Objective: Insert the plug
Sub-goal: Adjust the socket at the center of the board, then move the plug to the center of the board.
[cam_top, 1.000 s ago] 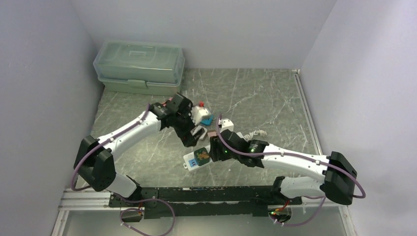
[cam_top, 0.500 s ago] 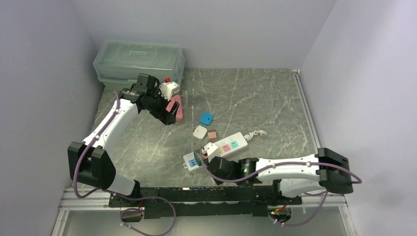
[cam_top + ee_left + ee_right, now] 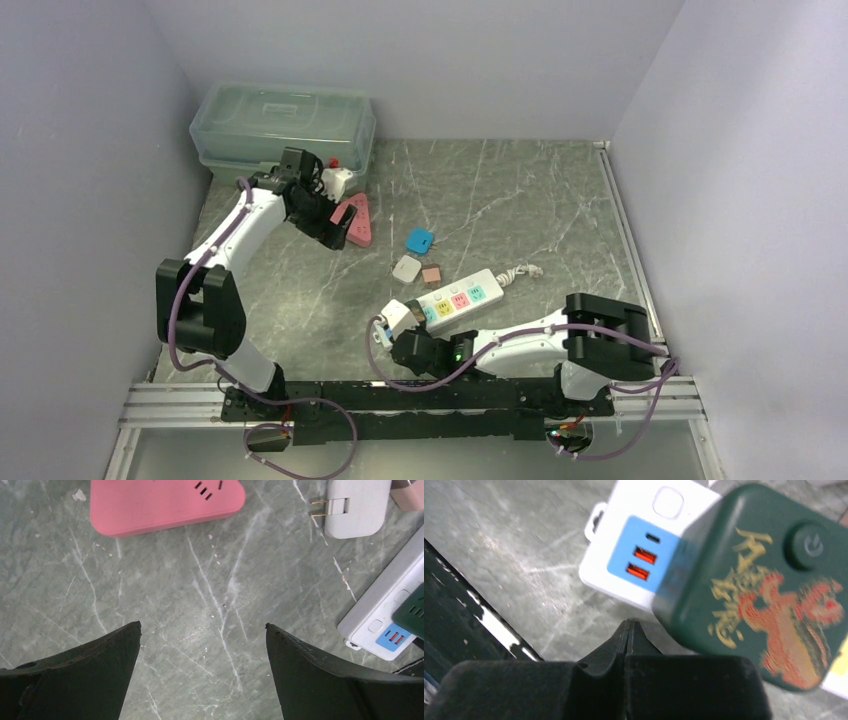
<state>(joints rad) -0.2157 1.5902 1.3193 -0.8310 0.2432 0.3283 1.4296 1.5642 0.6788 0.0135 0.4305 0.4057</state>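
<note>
A white power strip (image 3: 462, 296) lies on the marble table, with its USB end in the right wrist view (image 3: 639, 560). A dark green plug (image 3: 754, 585) with a gold and red picture sits on the strip beside the USB ports; its corner also shows in the left wrist view (image 3: 412, 611). My right gripper (image 3: 629, 622) is shut and empty, just in front of the strip's near end (image 3: 398, 340). My left gripper (image 3: 202, 626) is open and empty above bare table, beside a pink triangular socket block (image 3: 355, 220).
A white plug (image 3: 406, 268) with bare prongs, a blue plug (image 3: 420, 240) and a small brown adapter (image 3: 431, 274) lie between the pink block and the strip. A green lidded box (image 3: 285, 135) stands at the back left. The base rail (image 3: 400, 395) runs close to my right gripper.
My left arm swung from the strip to the back left by the pink block. My right arm drew back toward the base, off the green plug, which stays on the strip.
</note>
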